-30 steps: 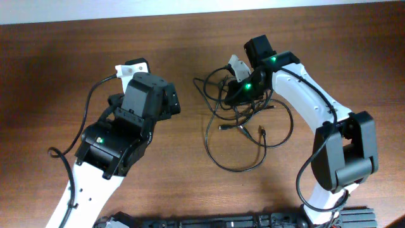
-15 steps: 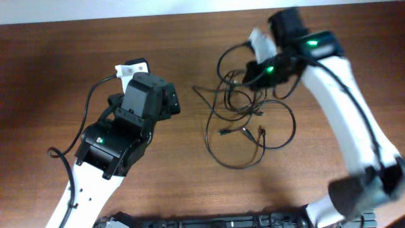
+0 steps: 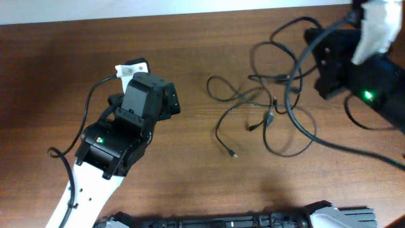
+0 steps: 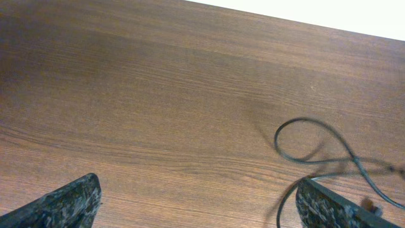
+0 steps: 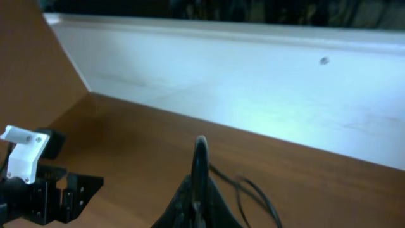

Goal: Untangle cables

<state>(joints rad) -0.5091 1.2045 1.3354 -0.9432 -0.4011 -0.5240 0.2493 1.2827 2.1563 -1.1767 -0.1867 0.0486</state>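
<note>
Overhead: cables sprawl loose on table, centre-right, one strand running up toward right gripper, which is pinched on a cable loop, prob. that strand. Left gripper gapes wide, empty.

White arm links, black joint housings, green indicator lights, thin black wiring, white wrist mount

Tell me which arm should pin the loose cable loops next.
Left. The left gripper has jaws open and empty over bare table beside the leftmost loop of the cables. The right gripper is shut on a strand at the far right, so it is occupied.
</note>
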